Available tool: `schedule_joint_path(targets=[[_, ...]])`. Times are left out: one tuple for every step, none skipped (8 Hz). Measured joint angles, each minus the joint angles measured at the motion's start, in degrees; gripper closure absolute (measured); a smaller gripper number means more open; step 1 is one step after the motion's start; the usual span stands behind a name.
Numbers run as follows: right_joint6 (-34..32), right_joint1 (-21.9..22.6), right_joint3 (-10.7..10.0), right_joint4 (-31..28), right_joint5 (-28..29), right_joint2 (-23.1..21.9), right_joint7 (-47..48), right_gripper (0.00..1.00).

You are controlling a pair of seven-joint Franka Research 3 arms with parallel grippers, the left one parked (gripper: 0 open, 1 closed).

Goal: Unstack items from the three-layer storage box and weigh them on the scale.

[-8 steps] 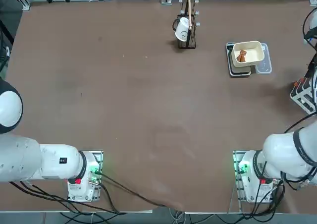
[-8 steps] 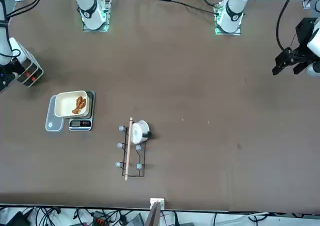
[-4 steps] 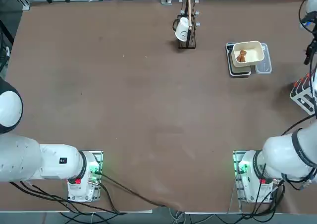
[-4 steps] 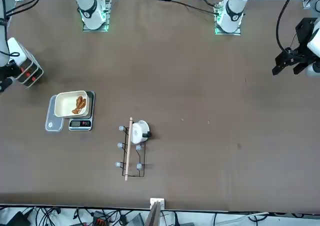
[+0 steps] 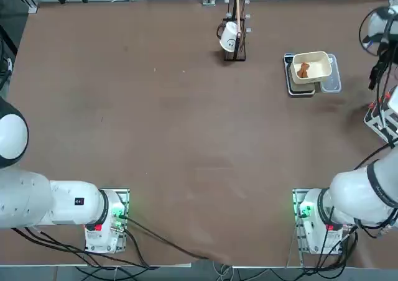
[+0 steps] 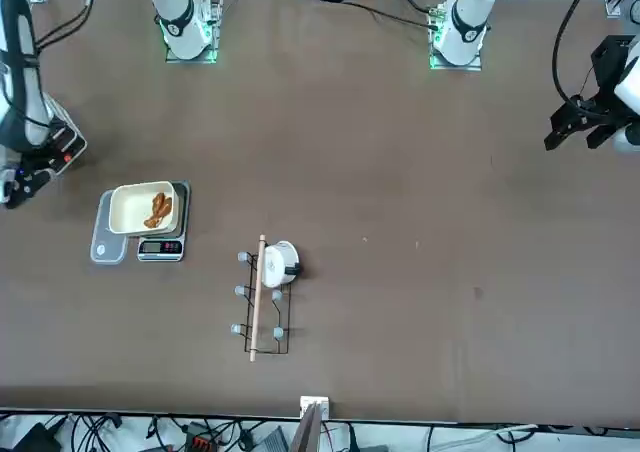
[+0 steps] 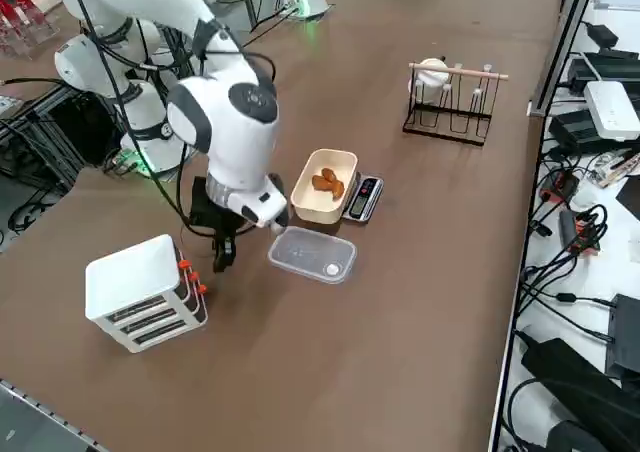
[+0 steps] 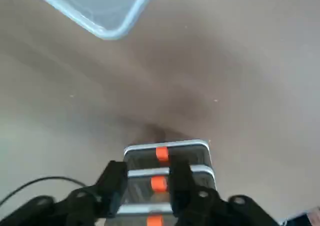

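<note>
I see my right gripper (image 8: 147, 186) above the three-layer storage box (image 7: 143, 292) at the worktop's right edge, fingers partly open, holding nothing; the brown item (image 5: 303, 70) lies in the cream tub (image 5: 313, 59) on the scale (image 6: 165, 247)

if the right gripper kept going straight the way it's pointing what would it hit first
Probably the storage box: in the wrist view it sits directly beyond the right gripper, with nothing between them. Depth is hard to judge.
</note>
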Motion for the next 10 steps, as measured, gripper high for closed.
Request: schedule_joint_path(targets=[[0.75, -0.31, -0.15, -0.97, -1.62, 0.38, 0.24, 0.29], [0.85, -0.82, -0.22, -1.41, -3.90, 0.47, 1.08, 0.35], [0.86, -1.31, -0.27, -1.86, -6.04, 0.51, 2.45, 0.37], [1.29, -1.62, -0.33, -2.71, -7.24, 0.58, 3.64, 0.37], [2.53, -1.79, -0.33, -3.69, -8.03, 0.70, 4.38, 0.37], [3.68, -1.84, -0.32, -4.34, -8.50, 0.85, 4.81, 0.37], [4.17, -1.87, -0.32, -4.60, -8.62, 0.98, 4.92, 0.38], [4.29, -1.88, -0.30, -4.62, -9.03, 1.02, 4.93, 0.40], [4.55, -1.88, -0.27, -4.63, -9.80, 1.03, 4.95, 0.47], [4.62, -1.88, -0.18, -4.65, -10.27, 1.06, 4.95, 0.50]])
